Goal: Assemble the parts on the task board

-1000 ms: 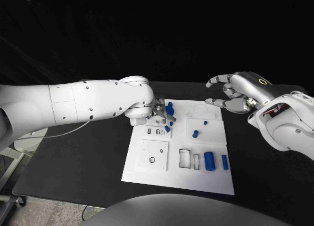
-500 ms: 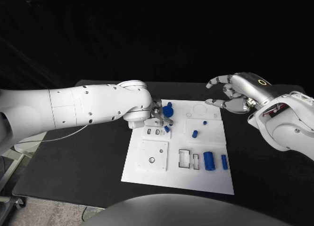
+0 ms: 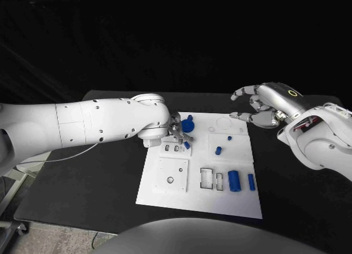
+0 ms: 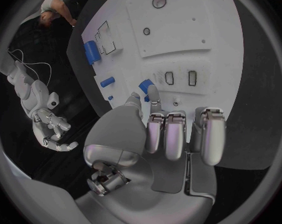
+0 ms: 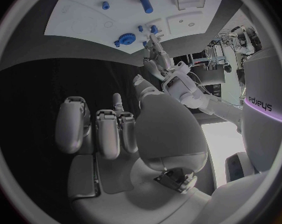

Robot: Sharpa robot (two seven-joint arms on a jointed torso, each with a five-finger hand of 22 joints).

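Observation:
The white task board [image 3: 197, 197] lies mid-table. My left hand [image 3: 177, 134] is low over its far left part. Thumb and a finger hover over a small blue part [image 4: 145, 86] next to two small slots [image 4: 180, 77]. A blue gear-like part [image 3: 189, 126] sits just beyond the hand and shows as the gear [image 5: 125, 38] in the right wrist view. My right hand [image 3: 260, 108] hovers above the board's far right corner, fingers curved and apart, holding nothing. A blue cylinder [image 3: 234, 180], a blue bar [image 3: 251, 181] and a blue peg [image 3: 219, 150] rest on the board.
The board has a raised plate with round holes [image 3: 173, 173] at its near left and rectangular pockets [image 3: 213, 178] beside the cylinder. Black table [image 3: 92, 174] surrounds the board. My left arm [image 3: 100, 121] lies across the table's left side.
My left arm has swung a little lower and nearer while its hand stays at the board's far left by the slots. The right hand has not moved.

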